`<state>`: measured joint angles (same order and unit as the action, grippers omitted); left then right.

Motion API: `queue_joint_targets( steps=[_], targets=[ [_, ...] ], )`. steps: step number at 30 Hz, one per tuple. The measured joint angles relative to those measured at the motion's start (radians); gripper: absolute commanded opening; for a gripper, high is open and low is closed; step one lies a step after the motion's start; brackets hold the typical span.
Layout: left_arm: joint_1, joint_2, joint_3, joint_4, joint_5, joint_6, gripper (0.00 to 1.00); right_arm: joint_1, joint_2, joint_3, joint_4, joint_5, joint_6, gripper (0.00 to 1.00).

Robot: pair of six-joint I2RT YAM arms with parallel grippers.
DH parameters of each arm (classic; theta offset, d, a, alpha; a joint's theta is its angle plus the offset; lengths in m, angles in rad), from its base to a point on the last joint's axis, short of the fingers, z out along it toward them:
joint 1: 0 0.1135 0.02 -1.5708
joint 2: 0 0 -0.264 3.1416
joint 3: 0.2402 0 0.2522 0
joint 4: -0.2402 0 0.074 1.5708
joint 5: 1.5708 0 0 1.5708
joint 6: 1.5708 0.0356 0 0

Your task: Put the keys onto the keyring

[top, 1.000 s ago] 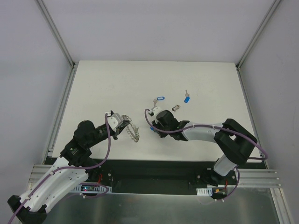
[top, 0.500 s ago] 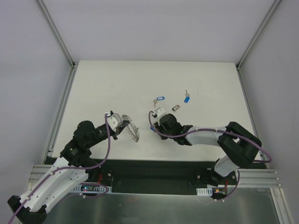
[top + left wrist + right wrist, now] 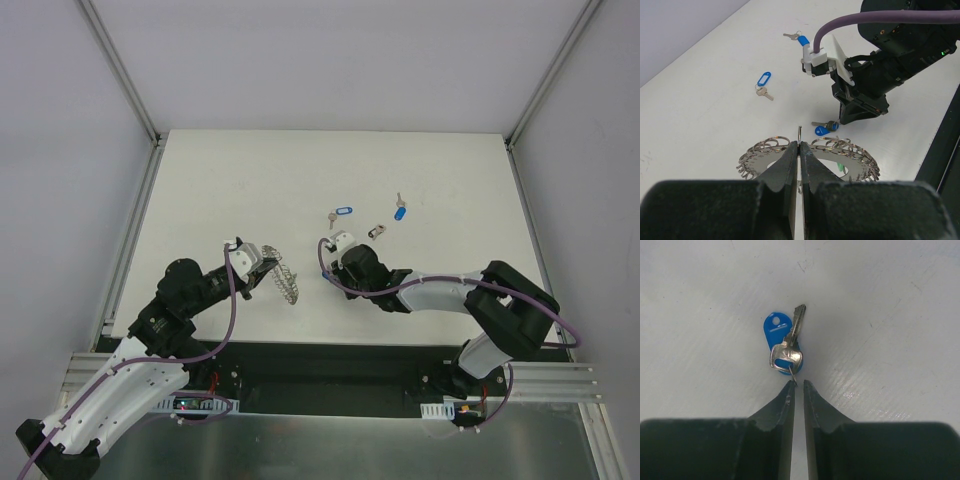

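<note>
The right gripper (image 3: 797,384), barely shifted in a second, nips the loop of a small silver blue-tagged key (image 3: 786,356) on the white table (image 3: 890,300). The left gripper (image 3: 799,148) stays clamped on the large grey toothed metal keyring (image 3: 860,161) nearby.

Shiny metal key (image 3: 788,351), glossy blue plastic tag (image 3: 774,329); metallic keyring (image 3: 757,157); matt table (image 3: 890,305).

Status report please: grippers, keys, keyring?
Left gripper shut on keyring. Right gripper nearly shut at loop of blue-tag key, grip unclear. Key flat on table, not threaded.
</note>
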<state>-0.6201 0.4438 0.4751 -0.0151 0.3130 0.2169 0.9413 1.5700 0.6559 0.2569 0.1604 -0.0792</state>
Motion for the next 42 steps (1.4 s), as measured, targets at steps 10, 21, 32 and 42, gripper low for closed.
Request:
queue_joint_targets(
  steps=[10, 21, 32, 42],
  targets=[
    [0.0, 0.0, 0.0, 0.0, 0.0, 0.0, 0.0, 0.001, 0.012, 0.0, 0.027, -0.003, -0.003, 0.15],
    [0.0, 0.0, 0.0, 0.0, 0.0, 0.0, 0.0, 0.001, 0.014, 0.0, 0.034, -0.005, -0.008, 0.01],
    [0.0, 0.0, 0.0, 0.0, 0.002, 0.0, 0.0, 0.015, -0.046, 0.068, -0.254, -0.015, -0.051, 0.01],
    [0.0, -0.034, 0.0, -0.003, 0.021, -0.001, 0.0, 0.019, -0.219, 0.253, -0.832, 0.037, -0.099, 0.01]
  ],
)
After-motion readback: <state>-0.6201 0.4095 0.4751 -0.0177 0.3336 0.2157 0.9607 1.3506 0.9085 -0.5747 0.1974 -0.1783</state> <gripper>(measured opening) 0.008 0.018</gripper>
